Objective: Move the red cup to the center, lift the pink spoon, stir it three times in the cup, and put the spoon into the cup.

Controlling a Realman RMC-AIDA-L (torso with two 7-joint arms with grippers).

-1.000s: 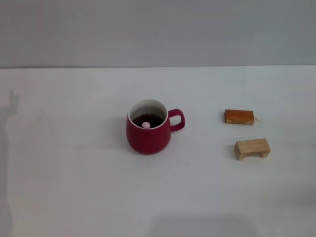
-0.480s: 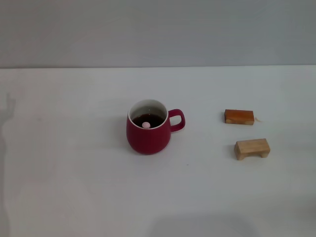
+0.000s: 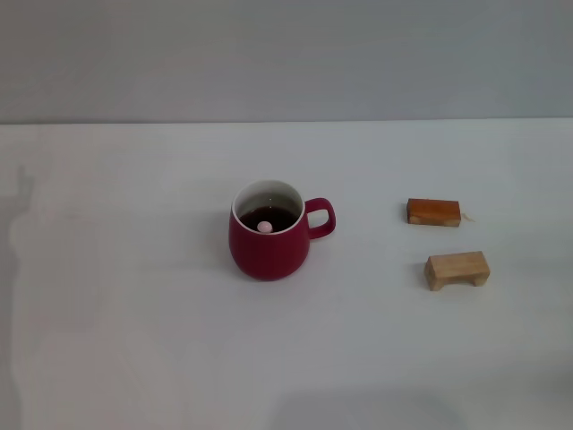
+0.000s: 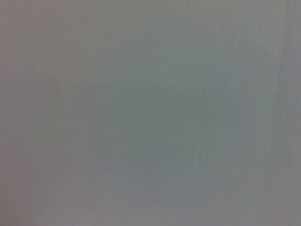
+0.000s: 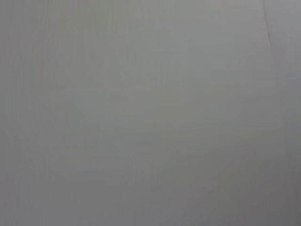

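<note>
The red cup (image 3: pixel 269 242) stands upright mid-table (image 3: pixel 134 340), handle toward two wooden blocks (image 3: pixel 433 211) on the robot's right. The pink spoon (image 3: pixel 265 227) shows only its pale tip above the dark liquid. Neither gripper is visible, so their fingers' state can't be told.

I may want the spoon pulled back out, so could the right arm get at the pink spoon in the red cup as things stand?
Probably yes, but awkwardly. Only the pink spoon's tip shows above the dark liquid inside the red cup. Nothing stands over the cup; the two wooden blocks lie apart on the right. Neither arm is in view.
</note>
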